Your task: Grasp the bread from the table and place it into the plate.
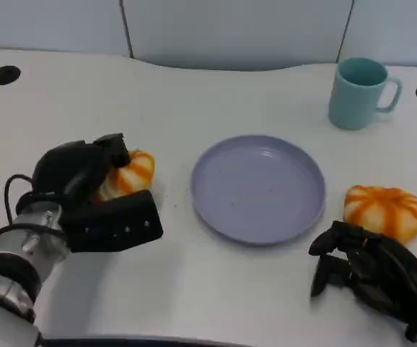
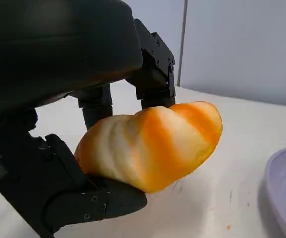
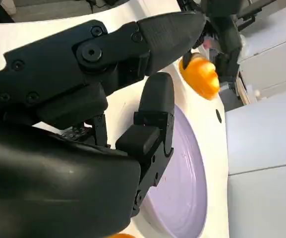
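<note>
Left hand closed around 1 bread roll, fingers over its top and thumb beneath, toward the tabletop's left side, just beside the plate; roll apparently lifted slightly off the surface, in the left wrist view; right hand resting near the front right corner, fingers curled, holding nothing; 2nd bread roll just beyond it, right of the plate; teal mug near the far right edge.

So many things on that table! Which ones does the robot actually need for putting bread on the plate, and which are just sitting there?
Needed:
left bread, gripped by the left hand
right bread, on the table near the right hand
plate

Just sitting there:
mug
</note>
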You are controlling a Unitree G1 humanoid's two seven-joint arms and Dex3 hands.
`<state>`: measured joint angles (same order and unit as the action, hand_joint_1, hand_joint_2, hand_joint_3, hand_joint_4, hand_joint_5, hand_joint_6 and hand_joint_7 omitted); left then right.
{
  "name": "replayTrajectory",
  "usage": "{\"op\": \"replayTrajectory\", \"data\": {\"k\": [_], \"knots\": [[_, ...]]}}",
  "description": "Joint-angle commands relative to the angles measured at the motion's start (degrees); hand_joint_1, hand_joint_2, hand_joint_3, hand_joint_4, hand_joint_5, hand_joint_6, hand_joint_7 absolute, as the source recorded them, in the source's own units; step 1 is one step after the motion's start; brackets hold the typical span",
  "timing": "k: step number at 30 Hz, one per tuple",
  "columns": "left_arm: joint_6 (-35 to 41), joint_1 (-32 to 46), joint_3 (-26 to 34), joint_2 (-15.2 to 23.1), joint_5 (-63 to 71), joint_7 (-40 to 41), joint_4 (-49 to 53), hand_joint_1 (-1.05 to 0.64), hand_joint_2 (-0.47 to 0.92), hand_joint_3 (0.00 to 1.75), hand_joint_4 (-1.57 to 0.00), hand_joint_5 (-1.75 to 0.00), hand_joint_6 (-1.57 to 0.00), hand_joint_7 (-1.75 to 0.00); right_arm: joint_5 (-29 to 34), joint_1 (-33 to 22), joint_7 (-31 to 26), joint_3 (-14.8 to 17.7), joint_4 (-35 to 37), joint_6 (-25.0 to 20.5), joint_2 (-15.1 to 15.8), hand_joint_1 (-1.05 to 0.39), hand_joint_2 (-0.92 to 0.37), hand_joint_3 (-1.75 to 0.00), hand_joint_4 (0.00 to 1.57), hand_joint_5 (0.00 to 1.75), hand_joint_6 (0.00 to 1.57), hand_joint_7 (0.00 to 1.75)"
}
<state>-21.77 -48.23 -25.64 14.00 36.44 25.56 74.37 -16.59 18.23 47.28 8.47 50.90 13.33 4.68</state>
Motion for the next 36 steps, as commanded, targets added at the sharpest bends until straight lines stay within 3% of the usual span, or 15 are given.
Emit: {"op": "replayTrajectory", "data": {"k": [1, 2, 5, 16, 20, 26, 36], "knots": [[-2.43, -2.06, 0.72, 1.28, -0.25, 2.11, -0.99, -0.14, 0.38, 1.24, -0.80, -1.75, -0.67, -1.75, 0.59, -1.56, -0.91, -0.29, 1.77, -2.27, -0.02, -0.53, -0.92, -0.13, 0.63, 1.56, 0.72, 1.08], [-3.05, -2.48, 0.47, 1.19, 0.12, 2.79, -1.21, -0.15, 0.45, 1.03, -0.78, -1.75, -0.65, -1.75, 0.53, -1.56, -0.92, -0.26, 1.76, -2.25, -0.10, -0.52, -0.92, -0.12, 0.63, 1.59, 0.72, 1.08], [-4.18, -3.85, 0.07, 0.06, 0.56, 4.21, -1.81, -0.13, 0.54, 0.86, -0.78, -1.75, -0.64, -1.75, 1.24, -1.57, -1.63, -0.72, 1.51, -2.19, 0.04, -0.51, -0.92, -0.13, 0.62, 1.61, 0.71, 1.09], [-4.99, -10.15, -3.35, -3.69, 4.07, 5.38, -2.22, -0.14, 0.58, 0.74, -0.85, -1.75, -0.67, -1.75, 0.45, -0.71, -0.55, -0.27, 3.63, -1.52, -0.41, -0.51, -0.92, -0.13, 0.63, 1.62, 0.71, 1.10], [-5.19, -11.95, -4.52, -5.17, 5.04, 4.74, -2.23, -0.19, 0.61, 0.76, -0.87, -1.75, -0.68, -1.75, 1.78, -0.83, -1.65, -1.01, 3.47, 0.06, -0.29, -0.52, -0.92, -0.14, 0.61, 1.63, 0.71, 1.10], [-4.45, -13.50, -6.56, -7.55, 6.65, 4.17, -1.62, -0.23, 0.56, 0.80, -0.92, -1.75, -0.69, -1.75, 1.02, -0.58, -1.38, -0.59, 3.93, -0.82, -0.60, -0.51, -0.92, -0.13, 0.59, 1.61, 0.70, 1.11], [-2.80, -14.18, -8.91, -11.85, 7.80, 1.86, 0.18, -0.31, 0.60, 0.82, -0.94, -1.75, -0.67, -1.75, 1.47, -0.24, -1.67, -1.03, 3.55, -1.31, -0.37, -0.50, -0.92, -0.11, 0.62, 1.59, 0.71, 1.08]]}}
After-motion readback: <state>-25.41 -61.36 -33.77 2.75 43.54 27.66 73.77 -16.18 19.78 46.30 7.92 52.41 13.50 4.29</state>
